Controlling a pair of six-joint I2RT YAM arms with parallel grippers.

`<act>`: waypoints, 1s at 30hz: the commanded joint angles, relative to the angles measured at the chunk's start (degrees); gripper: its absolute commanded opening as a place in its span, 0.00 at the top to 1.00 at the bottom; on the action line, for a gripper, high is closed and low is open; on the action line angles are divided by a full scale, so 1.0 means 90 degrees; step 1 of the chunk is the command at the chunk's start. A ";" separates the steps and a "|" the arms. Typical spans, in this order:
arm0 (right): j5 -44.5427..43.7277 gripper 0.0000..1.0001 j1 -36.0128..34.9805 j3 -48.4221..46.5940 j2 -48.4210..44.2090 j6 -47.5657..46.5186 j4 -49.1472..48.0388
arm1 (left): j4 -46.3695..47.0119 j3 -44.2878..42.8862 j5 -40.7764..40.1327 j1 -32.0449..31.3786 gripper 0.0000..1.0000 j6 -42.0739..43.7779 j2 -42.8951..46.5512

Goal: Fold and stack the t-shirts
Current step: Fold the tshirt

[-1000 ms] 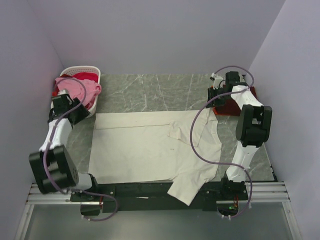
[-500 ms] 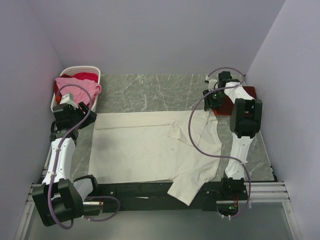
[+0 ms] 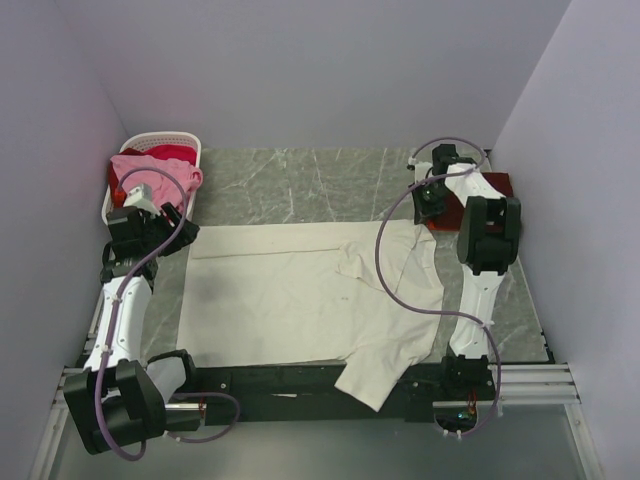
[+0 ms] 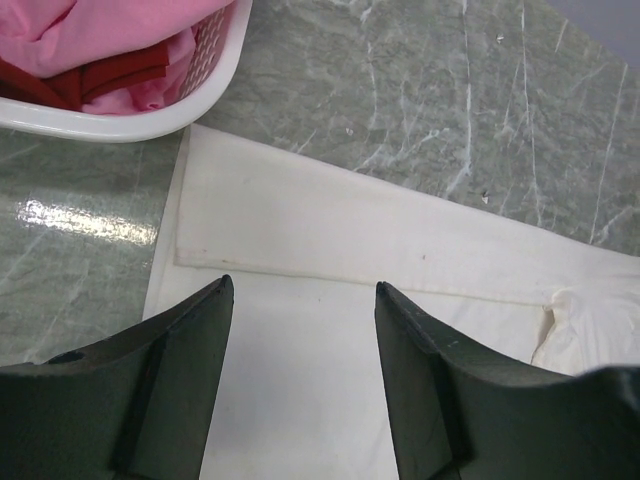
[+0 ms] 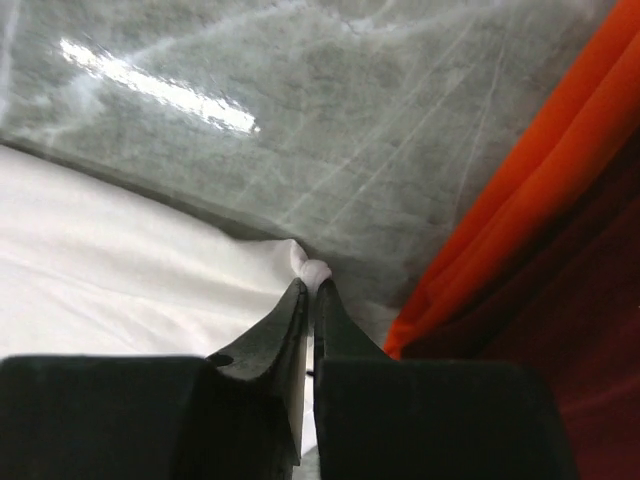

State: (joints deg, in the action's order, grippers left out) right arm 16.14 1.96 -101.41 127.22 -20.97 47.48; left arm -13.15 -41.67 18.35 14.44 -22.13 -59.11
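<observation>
Right gripper (image 5: pixel 310 286) pinches a corner of the cream-white t-shirt (image 5: pixel 120 250)

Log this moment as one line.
left gripper open above cream-white t-shirt | right gripper shut on its edge | pink t-shirt in basket

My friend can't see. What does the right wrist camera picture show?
The right gripper is pinched shut on a corner of the cream-white t-shirt. Grey marble table lies beyond, and a dark red t-shirt sits at the right.
</observation>
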 commanded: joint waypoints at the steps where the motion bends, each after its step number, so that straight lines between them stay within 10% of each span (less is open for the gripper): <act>1: 0.0062 0.98 -0.0139 -0.0412 -0.0024 -0.0004 0.0154 | 0.0299 -0.0038 0.0197 -0.0022 0.36 0.0066 0.0191; 27: -0.2046 1.00 -0.0735 -0.3821 0.1489 0.1031 -0.1749 | 0.0513 -0.0087 0.0246 -0.0032 0.35 0.0154 0.0142; 30: -0.2320 0.77 -0.0823 -0.4025 0.1538 0.1031 -0.2101 | 0.0805 -0.0019 0.0714 -0.0022 0.29 0.0048 0.0026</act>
State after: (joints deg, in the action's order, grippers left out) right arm 0.51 -4.51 -133.03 141.29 -12.10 37.32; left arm -11.11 -41.67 19.97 14.28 -21.78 -58.39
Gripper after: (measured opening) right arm 0.165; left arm 0.685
